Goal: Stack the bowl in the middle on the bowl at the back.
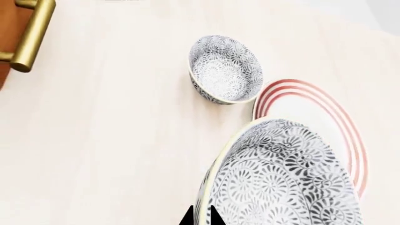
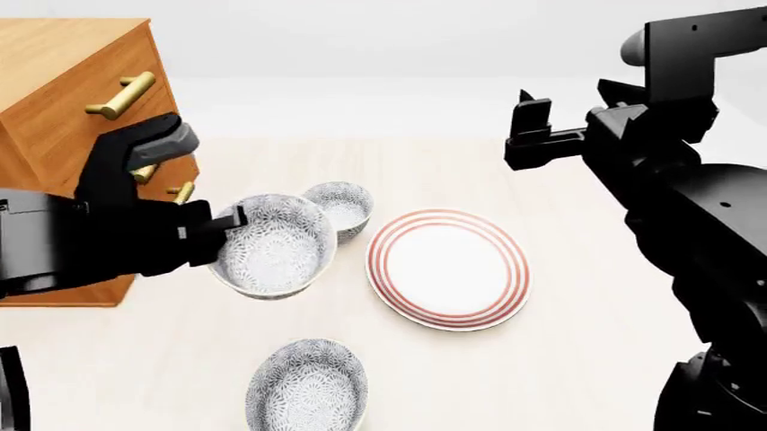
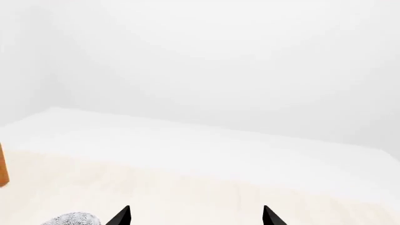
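My left gripper [image 1: 201,218] is shut on the rim of the bowl in the middle [image 1: 287,178], one fingertip on each side of the wall. In the head view this speckled bowl [image 2: 273,244] hangs tilted above the table, held by the left gripper [image 2: 228,223]. The bowl at the back [image 2: 339,206] stands upright on the table just beyond it, partly hidden by the held bowl; it also shows in the left wrist view [image 1: 226,69]. My right gripper [image 2: 527,126] is raised at the right, far from the bowls, and stands open [image 3: 196,216] with nothing between its fingers.
A third speckled bowl [image 2: 308,386] sits at the front. The white plate with red rings [image 2: 447,268] lies right of the bowls. A wooden cabinet [image 2: 60,99] with brass handles [image 1: 34,37] stands at the left. A speckled bowl edge [image 3: 72,219] shows in the right wrist view.
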You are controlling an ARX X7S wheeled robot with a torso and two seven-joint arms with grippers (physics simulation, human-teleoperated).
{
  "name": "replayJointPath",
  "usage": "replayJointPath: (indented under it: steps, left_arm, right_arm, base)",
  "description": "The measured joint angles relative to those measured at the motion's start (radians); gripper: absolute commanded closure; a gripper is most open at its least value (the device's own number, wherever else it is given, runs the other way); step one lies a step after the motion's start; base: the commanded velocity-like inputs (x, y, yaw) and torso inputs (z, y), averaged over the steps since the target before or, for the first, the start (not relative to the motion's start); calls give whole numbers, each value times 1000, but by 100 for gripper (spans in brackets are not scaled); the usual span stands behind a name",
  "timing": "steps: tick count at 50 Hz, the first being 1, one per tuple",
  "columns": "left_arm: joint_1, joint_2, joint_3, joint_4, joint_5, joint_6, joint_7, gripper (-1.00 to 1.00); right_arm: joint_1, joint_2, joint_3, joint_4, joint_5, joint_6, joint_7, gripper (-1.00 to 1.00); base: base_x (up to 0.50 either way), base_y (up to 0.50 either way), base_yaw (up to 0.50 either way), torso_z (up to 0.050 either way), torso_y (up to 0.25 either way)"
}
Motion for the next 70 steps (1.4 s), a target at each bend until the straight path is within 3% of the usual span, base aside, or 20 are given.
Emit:
replayJointPath:
  steps: [13,33,49,70]
  left_arm:
    - [44,-94,89,110,-299,69,-141,100]
    - [106,-186,193,250,-540,169,-201,100]
    - [125,-212,241,327,-611,218,-197,100]
    - [144,-210,278,371,-588,220,-167,100]
  right_arm:
    - [3,-3,-6,7,6,-16,-1,-100]
    - [-6,0,5,-17,21,-7,10,-100]
    - [-18,3,25,-46,36,9,22,-100]
    - [-43,11,62,-90,59,38,40,-100]
  base:
    - [0,0,0,0,1]
    - [0,0,0,0,0]
    - [0,0,0,0,1]
    - [0,0,0,0,0]
